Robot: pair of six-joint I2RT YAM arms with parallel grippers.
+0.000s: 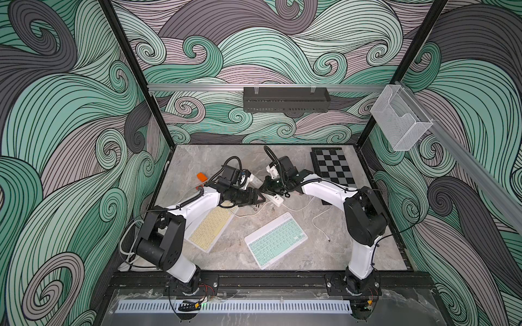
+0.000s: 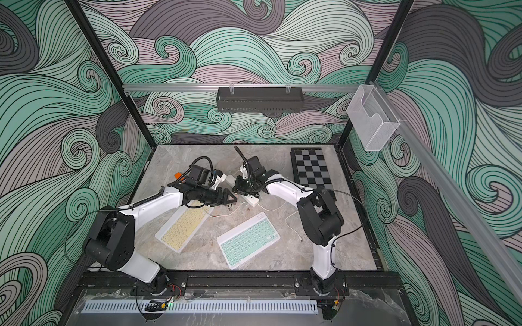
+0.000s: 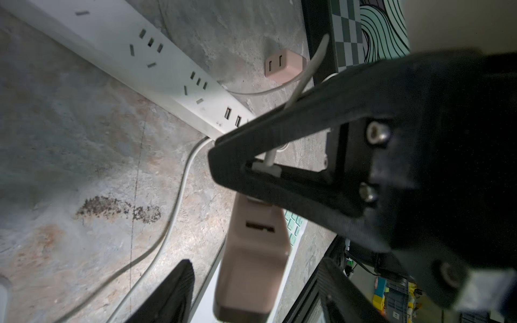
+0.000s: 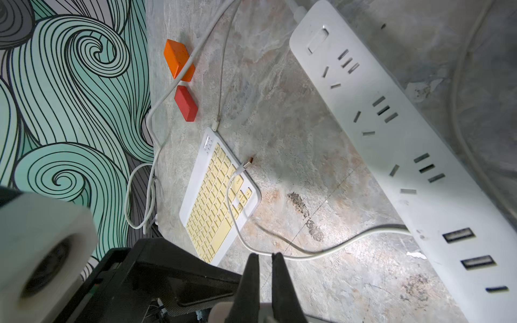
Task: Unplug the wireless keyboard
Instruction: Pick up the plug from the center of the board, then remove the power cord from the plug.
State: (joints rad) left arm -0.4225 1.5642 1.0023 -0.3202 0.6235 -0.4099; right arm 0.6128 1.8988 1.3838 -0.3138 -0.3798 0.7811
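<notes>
Keyboard, power strip, right claw closed

The white plastic power strip lies at tabletop centre. In front of it: yellow-keyed keyboard toward left edge, mint-keyed keyboard near front edge. Black-and-grey chequered board: back right corner.

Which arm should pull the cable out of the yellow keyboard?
Left, probably: the left gripper is open, its arm above the yellow keyboard where the cable goes in. The right gripper is shut beside the power strip.
</notes>
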